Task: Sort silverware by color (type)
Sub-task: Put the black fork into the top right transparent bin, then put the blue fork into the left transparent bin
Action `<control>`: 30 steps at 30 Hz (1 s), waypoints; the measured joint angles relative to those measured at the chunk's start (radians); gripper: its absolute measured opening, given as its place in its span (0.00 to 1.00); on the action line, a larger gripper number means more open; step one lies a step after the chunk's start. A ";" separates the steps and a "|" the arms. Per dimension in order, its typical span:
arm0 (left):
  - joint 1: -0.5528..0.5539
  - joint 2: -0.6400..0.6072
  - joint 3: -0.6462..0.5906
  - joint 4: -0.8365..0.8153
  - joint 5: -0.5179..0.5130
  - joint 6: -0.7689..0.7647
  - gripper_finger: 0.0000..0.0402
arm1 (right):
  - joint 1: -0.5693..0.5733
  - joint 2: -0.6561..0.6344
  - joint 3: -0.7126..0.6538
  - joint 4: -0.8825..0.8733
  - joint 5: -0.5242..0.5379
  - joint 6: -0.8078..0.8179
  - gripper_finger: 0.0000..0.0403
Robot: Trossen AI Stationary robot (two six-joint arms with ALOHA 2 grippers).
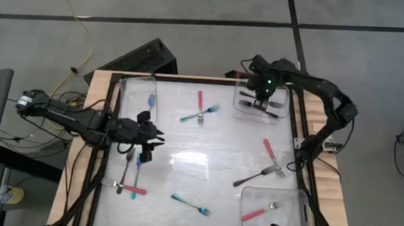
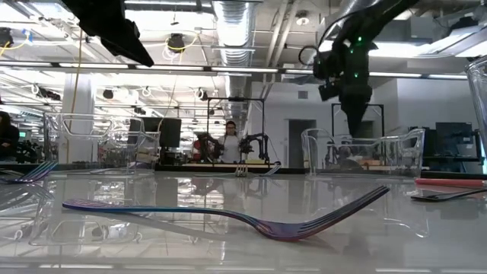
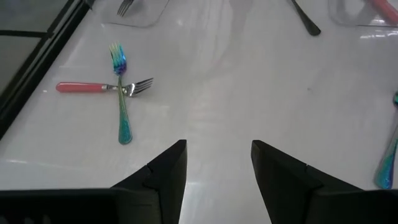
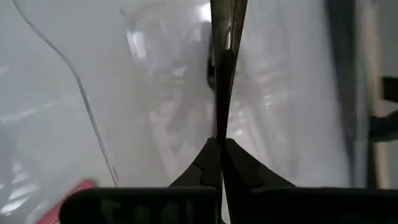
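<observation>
Over the clear tray (image 1: 239, 110) at the far right, my right gripper (image 1: 264, 96) points down, shut on a black fork (image 4: 221, 68). Another black fork lies in that tray. My left gripper (image 3: 217, 168) hovers open above the table's left side (image 1: 150, 134), with nothing between its fingers. Ahead of it a red fork (image 3: 93, 87) and a teal fork (image 3: 121, 102) lie crossed on the table. A blue fork (image 1: 151, 101) lies in the far-left tray, and a red fork (image 1: 258, 214) in the near-right tray. My right gripper pinches the black fork's thin shaft (image 4: 217, 121) between its two fingers, coming from above and pointing down. The fork is held crosswise at the fingertips, over the far-right tray (image 2: 361, 156). Whether it touches anything there cannot be told.
Loose forks lie about: a red and a black one (image 1: 264, 167) at the right, a teal one (image 1: 190, 205) near the front edge, three crossed (image 1: 130, 179) at the near left. Clear trays stand at the far-left, far-right and near-right corners. A raised frame edges the table.
</observation>
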 joint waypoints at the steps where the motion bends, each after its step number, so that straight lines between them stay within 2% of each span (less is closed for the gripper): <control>1: -0.003 0.000 0.000 0.000 0.000 -0.003 0.41 | -0.006 0.008 -0.009 0.000 0.000 0.000 0.06; 8: -0.014 0.000 0.000 -0.001 -0.008 -0.012 0.41 | -0.013 0.058 -0.030 -0.001 0.002 0.009 0.09; 23: -0.014 0.000 0.000 -0.057 0.033 -0.054 0.41 | -0.004 0.077 -0.004 -0.045 0.004 0.082 0.27; 26: -0.014 0.000 0.000 -0.086 0.057 -0.064 0.41 | 0.003 0.077 0.037 -0.096 0.004 0.133 0.29; 30: -0.014 0.000 0.001 -0.159 0.159 -0.119 0.41 | 0.036 0.077 0.109 -0.195 0.003 0.207 0.30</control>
